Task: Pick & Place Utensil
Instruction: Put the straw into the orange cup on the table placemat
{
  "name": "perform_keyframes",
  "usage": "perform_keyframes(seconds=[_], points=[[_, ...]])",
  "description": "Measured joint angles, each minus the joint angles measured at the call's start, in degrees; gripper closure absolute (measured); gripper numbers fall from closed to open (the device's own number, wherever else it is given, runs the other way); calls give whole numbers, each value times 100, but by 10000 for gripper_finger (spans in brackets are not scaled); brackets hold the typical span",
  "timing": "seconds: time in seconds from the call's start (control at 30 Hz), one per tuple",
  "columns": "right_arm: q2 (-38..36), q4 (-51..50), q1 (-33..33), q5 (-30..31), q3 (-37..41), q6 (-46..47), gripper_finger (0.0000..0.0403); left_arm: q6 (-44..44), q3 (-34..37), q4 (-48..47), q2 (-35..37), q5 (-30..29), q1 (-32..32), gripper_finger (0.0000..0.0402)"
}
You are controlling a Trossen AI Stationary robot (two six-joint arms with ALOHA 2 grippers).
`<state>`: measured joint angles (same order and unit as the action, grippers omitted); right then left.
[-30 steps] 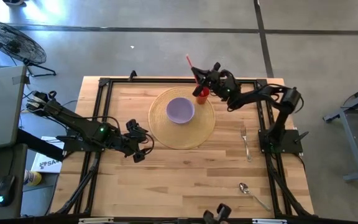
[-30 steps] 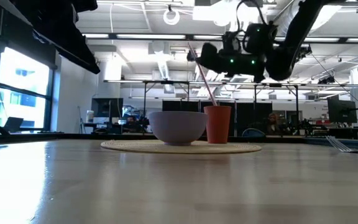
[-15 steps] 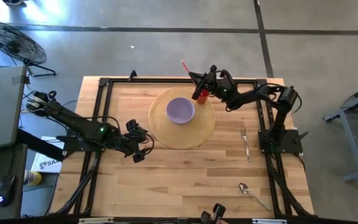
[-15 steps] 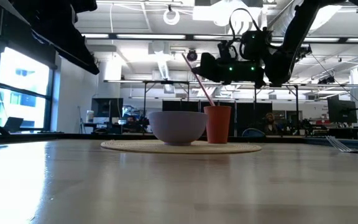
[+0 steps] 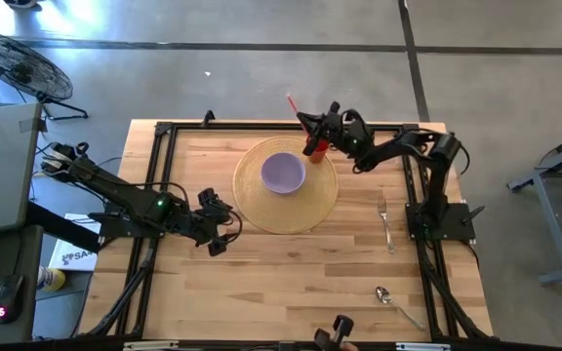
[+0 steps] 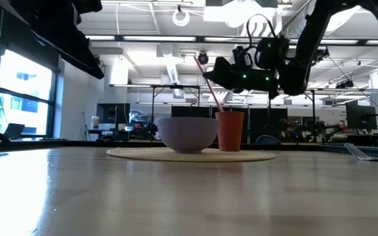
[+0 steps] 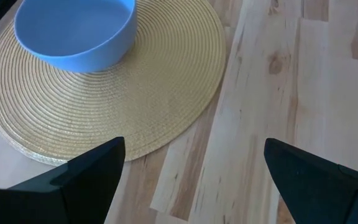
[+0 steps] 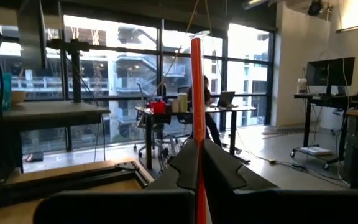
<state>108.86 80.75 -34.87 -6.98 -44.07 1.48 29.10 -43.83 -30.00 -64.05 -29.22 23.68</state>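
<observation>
Lilac bowl (image 5: pixel 284 173), tan woven mat (image 5: pixel 261 210), red cup (image 6: pixel 230 130) w/ red straw (image 8: pixel 196 93).

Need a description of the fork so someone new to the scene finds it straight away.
Start at the round woven placemat in the middle of the wooden table, then look toward the right arm's base. The fork lies flat on bare wood between them. It has tines, unlike the round-bowled spoon lying nearer the table's front edge.

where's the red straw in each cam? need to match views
High view: red straw slants out past the table's far edge, above the red cup.
Low view: it slants up from the cup.
Left wrist view: not in it.
Right wrist view: upright between the right gripper fingers.
Shared landmark: purple bowl.
</observation>
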Motion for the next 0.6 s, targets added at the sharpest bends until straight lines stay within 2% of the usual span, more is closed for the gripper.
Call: perform_keyframes(seconds=[0.27, 0.47, 0.6], points=[[214, 899, -1, 51, 369, -18, 400, -33, 0, -13, 0, 132, 0, 23], [205, 897, -42, 141, 853, -5, 399, -35, 0, 10, 2, 128, 0, 23], [203, 897, -38, 171, 844, 6, 398, -35, 0, 43, 2, 66, 0, 23]])
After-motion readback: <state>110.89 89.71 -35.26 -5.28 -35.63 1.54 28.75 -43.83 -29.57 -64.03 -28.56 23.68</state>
